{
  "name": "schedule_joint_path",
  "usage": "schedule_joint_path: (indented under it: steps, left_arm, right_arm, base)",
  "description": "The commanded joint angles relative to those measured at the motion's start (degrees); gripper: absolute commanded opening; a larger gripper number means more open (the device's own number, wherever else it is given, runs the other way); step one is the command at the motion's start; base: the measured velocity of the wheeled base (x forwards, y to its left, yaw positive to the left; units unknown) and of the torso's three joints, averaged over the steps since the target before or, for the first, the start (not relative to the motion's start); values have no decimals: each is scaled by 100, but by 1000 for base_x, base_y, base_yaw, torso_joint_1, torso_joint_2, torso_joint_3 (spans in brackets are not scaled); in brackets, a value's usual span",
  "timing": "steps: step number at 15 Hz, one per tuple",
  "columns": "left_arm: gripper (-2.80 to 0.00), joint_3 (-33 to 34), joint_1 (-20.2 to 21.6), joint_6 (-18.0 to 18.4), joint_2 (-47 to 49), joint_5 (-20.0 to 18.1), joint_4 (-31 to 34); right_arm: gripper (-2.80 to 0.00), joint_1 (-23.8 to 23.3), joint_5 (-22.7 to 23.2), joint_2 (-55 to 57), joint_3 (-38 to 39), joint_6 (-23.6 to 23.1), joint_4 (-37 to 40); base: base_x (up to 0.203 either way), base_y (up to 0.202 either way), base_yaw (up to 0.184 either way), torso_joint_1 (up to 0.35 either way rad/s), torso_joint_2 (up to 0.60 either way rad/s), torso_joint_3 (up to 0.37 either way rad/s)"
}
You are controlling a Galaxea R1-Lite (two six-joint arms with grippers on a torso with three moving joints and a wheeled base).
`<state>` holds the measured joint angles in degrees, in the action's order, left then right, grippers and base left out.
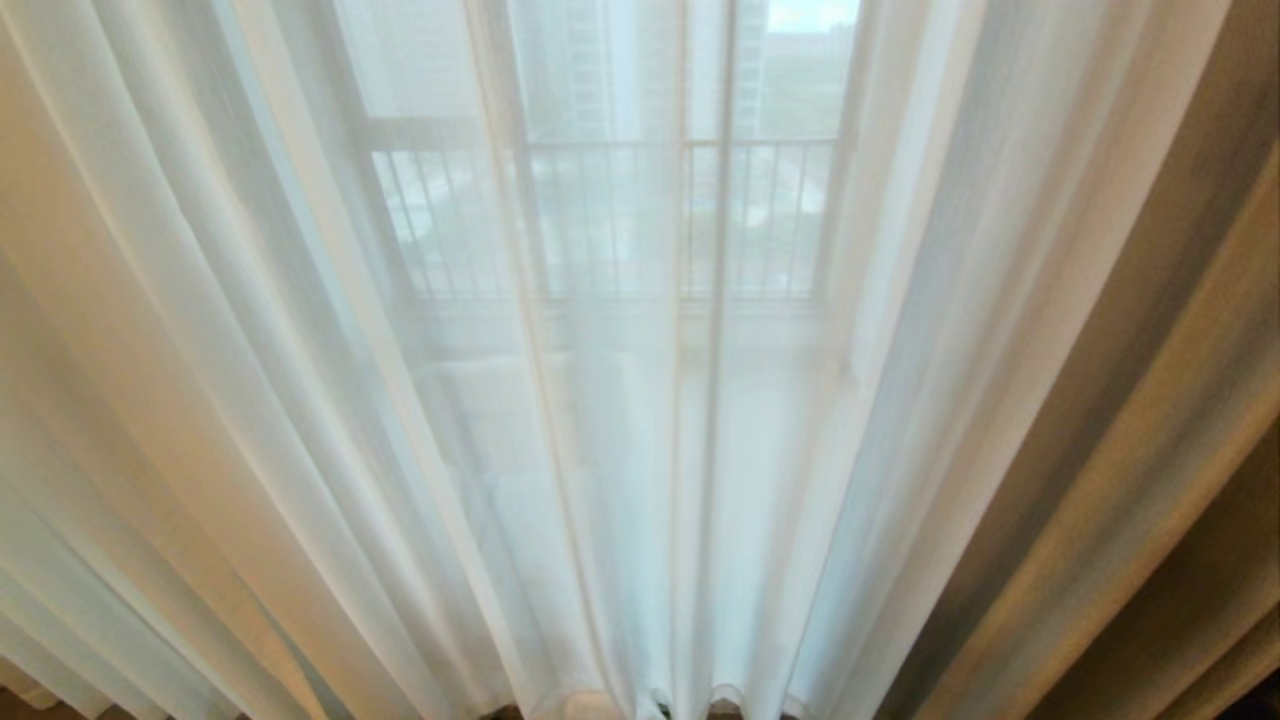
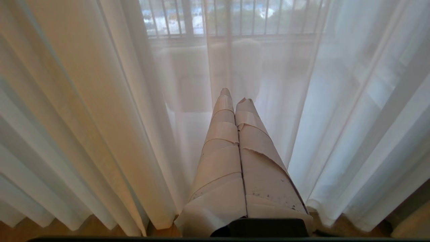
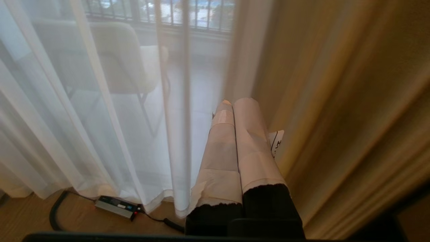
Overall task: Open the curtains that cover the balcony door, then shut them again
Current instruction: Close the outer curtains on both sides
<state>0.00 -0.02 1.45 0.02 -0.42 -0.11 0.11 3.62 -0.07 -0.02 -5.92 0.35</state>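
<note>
White sheer curtains (image 1: 300, 350) hang shut across the whole head view, their hems at the floor. A heavy beige drape (image 1: 1150, 400) hangs at the right. The balcony door is hidden behind the sheers. My left gripper (image 2: 235, 95) is shut and empty, its tape-wrapped fingers (image 2: 221, 161) pressed together and pointing at the sheers (image 2: 352, 101) close ahead. My right gripper (image 3: 235, 102) is also shut and empty. It points where the sheers (image 3: 50, 117) meet the beige drape (image 3: 352, 101). Neither arm shows in the head view.
Through the sheers I make out an outer window with railing bars (image 1: 600, 215) and a pale chair (image 3: 114, 57). A power adapter (image 3: 116, 206) with a black cable lies on the wooden floor (image 3: 27, 218) at the sheers' hem.
</note>
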Motion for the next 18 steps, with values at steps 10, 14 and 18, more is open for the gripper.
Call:
schedule_joint_path:
  steps: [10, 14, 18]
  left_arm:
    - [-280, 0, 2, 4, -2, -2, 2]
    - [-280, 0, 2, 4, -2, -2, 2]
    - [-280, 0, 2, 4, -2, -2, 2]
  right_arm:
    - [-280, -2, 8, 7, 0, -14, 0]
    - [-280, -2, 8, 7, 2, -40, 0]
    - [-280, -2, 8, 7, -6, -40, 6]
  base:
    - [0, -27, 0, -4, 0, 1]
    - [0, 0, 0, 0, 0, 0]
    - [0, 0, 0, 0, 0, 0]
